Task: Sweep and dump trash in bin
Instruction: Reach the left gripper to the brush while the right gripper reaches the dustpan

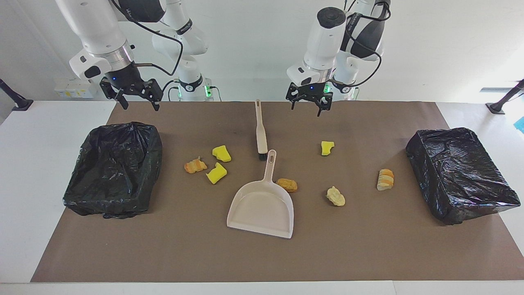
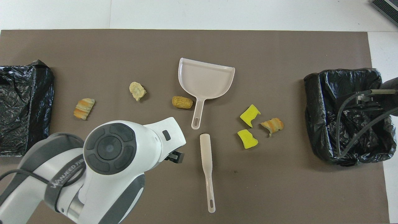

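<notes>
Dustpan (image 1: 262, 207) lies mouth outward, ready beside scattered trash (image 1: 217, 164); left tool (image 1: 309, 101) and right tool (image 1: 137, 96) hover open, empty.

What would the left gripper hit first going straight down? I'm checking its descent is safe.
Likely bare brown mat. The left gripper, open, points down over it, near the brush handle and a yellow sponge chunk, though depth is uncertain.

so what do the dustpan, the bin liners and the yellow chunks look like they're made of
The dustpan looks like moulded beige plastic: smooth, matte, one piece with a hang hole in its handle. The bin liners look like thin black plastic film, glossy and crinkled, with many small highlights. The yellow chunks look like sponge foam, dull, with torn, uneven edges, though pores cannot be made out.
</notes>
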Action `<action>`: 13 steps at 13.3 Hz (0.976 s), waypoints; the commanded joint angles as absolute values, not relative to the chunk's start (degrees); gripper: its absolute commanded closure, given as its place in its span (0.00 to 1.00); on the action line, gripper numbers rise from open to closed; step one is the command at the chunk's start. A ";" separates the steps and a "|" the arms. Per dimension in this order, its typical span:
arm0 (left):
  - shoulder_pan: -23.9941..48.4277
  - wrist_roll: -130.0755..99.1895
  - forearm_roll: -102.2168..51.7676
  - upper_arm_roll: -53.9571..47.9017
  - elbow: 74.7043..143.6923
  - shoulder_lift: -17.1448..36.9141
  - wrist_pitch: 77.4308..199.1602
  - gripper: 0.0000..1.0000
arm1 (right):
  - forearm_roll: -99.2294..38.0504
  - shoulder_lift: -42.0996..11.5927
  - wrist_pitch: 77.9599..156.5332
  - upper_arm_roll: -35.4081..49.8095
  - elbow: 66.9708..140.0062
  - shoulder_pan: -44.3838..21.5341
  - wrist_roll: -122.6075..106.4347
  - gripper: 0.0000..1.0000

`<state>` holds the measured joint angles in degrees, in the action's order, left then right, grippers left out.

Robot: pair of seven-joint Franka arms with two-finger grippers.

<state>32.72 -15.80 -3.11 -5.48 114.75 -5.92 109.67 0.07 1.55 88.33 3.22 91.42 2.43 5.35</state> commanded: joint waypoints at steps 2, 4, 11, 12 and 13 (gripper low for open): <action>41.90 -26.24 -3.25 -4.31 120.14 -3.01 118.45 0.00 | -1.41 1.85 88.59 3.52 91.93 3.08 6.24 0.00; 45.77 -31.97 -3.16 -4.31 121.55 0.34 123.90 0.00 | -1.41 1.85 88.59 3.52 91.93 3.08 6.24 0.00; 55.98 -45.60 -3.16 -4.31 128.05 4.13 134.30 0.00 | -1.41 1.85 88.59 3.52 91.93 3.08 6.24 0.00; 56.42 -46.14 -3.16 -4.31 128.23 4.13 134.30 0.00 | -1.41 1.85 88.59 3.52 91.93 3.08 6.24 0.00; 56.43 -46.66 -3.16 -4.31 128.15 4.22 134.30 0.00 | -1.41 1.85 88.59 3.52 91.93 3.08 6.24 0.00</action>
